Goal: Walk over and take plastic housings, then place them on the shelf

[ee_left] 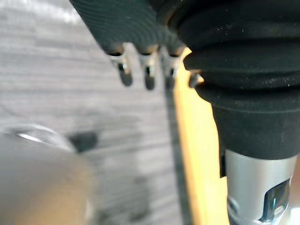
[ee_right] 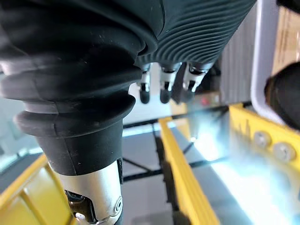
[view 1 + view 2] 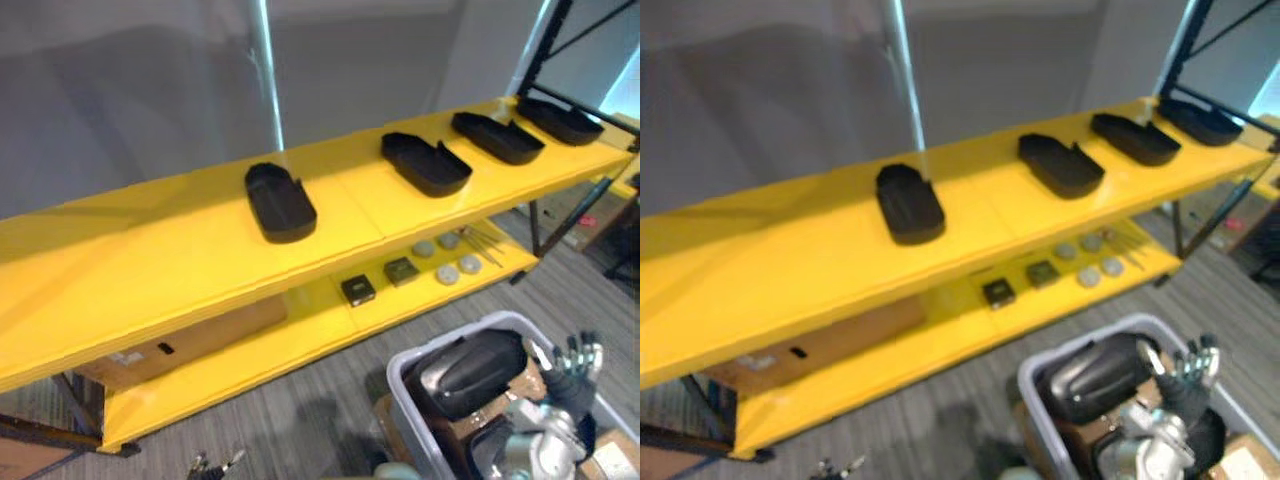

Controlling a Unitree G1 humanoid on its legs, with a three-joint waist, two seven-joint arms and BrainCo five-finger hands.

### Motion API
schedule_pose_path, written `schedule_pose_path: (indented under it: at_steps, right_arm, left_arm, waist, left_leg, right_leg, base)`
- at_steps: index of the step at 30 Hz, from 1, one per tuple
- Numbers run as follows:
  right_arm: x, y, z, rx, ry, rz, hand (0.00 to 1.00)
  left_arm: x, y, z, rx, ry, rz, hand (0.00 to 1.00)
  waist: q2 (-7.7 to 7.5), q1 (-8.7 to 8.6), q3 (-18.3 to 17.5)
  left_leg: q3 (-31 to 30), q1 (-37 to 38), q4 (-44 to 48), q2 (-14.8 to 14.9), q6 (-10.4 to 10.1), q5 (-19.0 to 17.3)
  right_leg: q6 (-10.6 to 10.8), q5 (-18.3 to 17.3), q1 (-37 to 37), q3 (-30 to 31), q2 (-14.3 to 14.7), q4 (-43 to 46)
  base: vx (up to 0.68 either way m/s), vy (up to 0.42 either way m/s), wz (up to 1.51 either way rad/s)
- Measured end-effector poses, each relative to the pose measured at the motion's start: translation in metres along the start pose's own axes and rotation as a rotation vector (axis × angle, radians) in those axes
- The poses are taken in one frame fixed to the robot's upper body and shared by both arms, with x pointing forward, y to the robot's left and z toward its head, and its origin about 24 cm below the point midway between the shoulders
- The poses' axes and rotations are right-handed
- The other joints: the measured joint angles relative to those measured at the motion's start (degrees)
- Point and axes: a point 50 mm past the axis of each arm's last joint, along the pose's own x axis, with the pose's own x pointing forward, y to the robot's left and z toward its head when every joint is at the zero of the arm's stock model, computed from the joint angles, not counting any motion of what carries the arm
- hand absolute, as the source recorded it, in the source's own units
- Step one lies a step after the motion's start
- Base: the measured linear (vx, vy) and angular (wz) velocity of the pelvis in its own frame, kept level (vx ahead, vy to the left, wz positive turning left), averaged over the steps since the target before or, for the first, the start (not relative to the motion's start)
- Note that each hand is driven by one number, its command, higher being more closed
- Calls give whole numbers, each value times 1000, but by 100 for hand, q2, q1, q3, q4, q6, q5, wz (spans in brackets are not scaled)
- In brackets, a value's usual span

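Four black housings sat in a row along the top board of the yellow shelf (image 3: 150, 250): one (image 3: 280, 203) near the middle, and three more (image 3: 426, 163) (image 3: 497, 137) (image 3: 559, 119) spaced out toward the right end. None of them was anywhere near a hand.

Down on the floor to the right stood a grey bin (image 3: 405, 400) with another housing (image 3: 472, 372) lying tilted on top of its contents. The right hand (image 3: 572, 368) hung over the right side of the bin, just beside that housing. Its fingers (image 2: 161, 89) were straight and fully open, and it had hold of nothing. I couldn't tell whether it touched the housing.

The left hand (image 3: 215, 463) hung low over the carpet, well apart from the bin and every housing. Its fingers (image 1: 149, 77) were relaxed and empty.

On the shelf's lower board (image 3: 250, 365) lay two small dark boxes (image 3: 358, 290) and a few grey discs (image 3: 447, 273). A cardboard box (image 3: 180, 340) was tucked under the top board at the left.
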Motion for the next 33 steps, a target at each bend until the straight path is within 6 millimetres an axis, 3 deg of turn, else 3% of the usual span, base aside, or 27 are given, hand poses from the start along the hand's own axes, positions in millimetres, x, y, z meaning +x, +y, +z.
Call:
schedule_pose_path:
  at_steps: [2,3,4,5,6,7,10,15,19,21,24,27,29,31,32,33]
  right_arm:
    - [10,23,5,27,-31,108,0]
    - [15,35,7,30,-43,166,0]
    - [18,40,8,29,-49,199,0]
    - [21,46,10,35,-57,224,0]
    - [22,49,10,41,-61,235,0]
    - [22,50,11,39,-64,249,0]
    - [24,52,13,37,-72,257,0]
    - [21,66,11,50,-50,329,0]
    - [18,75,14,63,-62,387,0]
    - [21,81,21,71,-92,412,0]
    - [23,88,23,79,-103,414,0]
    - [19,89,16,83,-67,357,0]
    - [14,87,11,106,-40,328,0]
    - [9,83,6,99,-15,330,0]
    - [2,81,1,65,6,342,0]
    - [-2,77,-2,4,7,337,0]
  left_arm:
    - [-4,4,-14,-24,37,14,0]
    - [-7,2,-22,-49,63,13,0]
    - [-9,0,-26,-63,76,11,0]
    - [-10,-3,-28,-66,83,7,0]
    - [-9,-5,-27,-63,79,2,0]
    - [-6,-4,-19,-56,52,3,0]
    - [-3,-7,-6,-57,-1,-4,0]
    - [-3,-6,-6,-90,-6,15,0]
    - [-4,-2,-4,-152,-36,36,0]
    - [-3,-7,8,-168,-90,19,0]
    - [0,-16,26,-161,-153,-11,0]
    - [1,-21,40,-111,-191,-48,0]
    - [1,-24,46,-26,-216,-75,0]
    - [1,-26,51,19,-230,-71,0]
    - [1,-23,51,25,-226,-34,0]
    - [2,-20,55,37,-232,-5,0]
  waist:
    - [101,61,0]
    - [231,180,8]
    - [319,272,9]
    - [404,290,-9]
    - [386,244,14]
    - [230,218,120]
    - [266,230,158]
    - [312,259,332]
    - [314,335,430]
    - [372,323,497]
    - [290,357,770]
    - [93,412,886]
    - [7,415,952]
    - [10,433,1064]
    - [67,430,1100]
    - [-31,332,1067]
  left_leg:
    - [-854,-484,1204,328,250,-637]
    - [-1621,-773,1893,433,424,-1051]
    - [-2079,-827,2126,445,409,-1230]
    - [-2346,-796,2098,410,257,-1369]
    - [-2341,-788,2058,373,230,-1392]
    - [-2267,-717,1864,226,204,-1406]
    - [-2298,-716,1554,76,-85,-1572]
    - [-2457,-846,1530,-179,-90,-1594]
    - [-2667,-1055,1652,-202,-34,-1661]
    - [-2844,-1347,1942,-186,-23,-1720]
    - [-3101,-1441,2484,-164,-91,-1825]
    - [-3047,-1423,2904,-156,-42,-2034]
    - [-2705,-1388,2989,-127,13,-2084]
    - [-2262,-1259,2779,22,184,-1996]
    - [-1983,-1228,2520,91,299,-1838]
    - [-1852,-1228,2271,93,327,-1646]
  right_leg:
    - [-38,38,-115,435,254,49]
    - [-58,68,-199,789,424,62]
    - [-14,118,-266,1029,575,77]
    - [45,154,-385,1214,673,121]
    - [64,165,-411,1233,672,125]
    - [107,192,-503,1233,553,158]
    - [211,254,-622,1152,385,128]
    - [282,293,-637,997,72,65]
    - [282,290,-735,890,63,107]
    - [267,157,-941,713,113,453]
    - [312,-169,-1069,564,239,1218]
    - [371,-159,-1049,709,279,1435]
    - [163,110,-1176,679,277,1448]
    - [-259,891,-1119,191,249,905]
    - [-380,742,-1246,-197,251,1272]
    - [-361,248,-1363,-440,279,1998]
  base:
    - [78,-3,-142]
    - [55,97,-172]
    - [-9,208,-168]
    - [-25,170,-101]
    - [-60,189,-63]
    - [-72,128,-17]
    - [-109,152,11]
    - [-120,92,17]
    - [-101,3,21]
    - [-49,-26,43]
    - [-32,1,28]
    - [-101,106,-25]
    - [-179,143,-84]
    - [-232,72,-113]
    - [-290,52,-96]
    - [-269,53,-77]
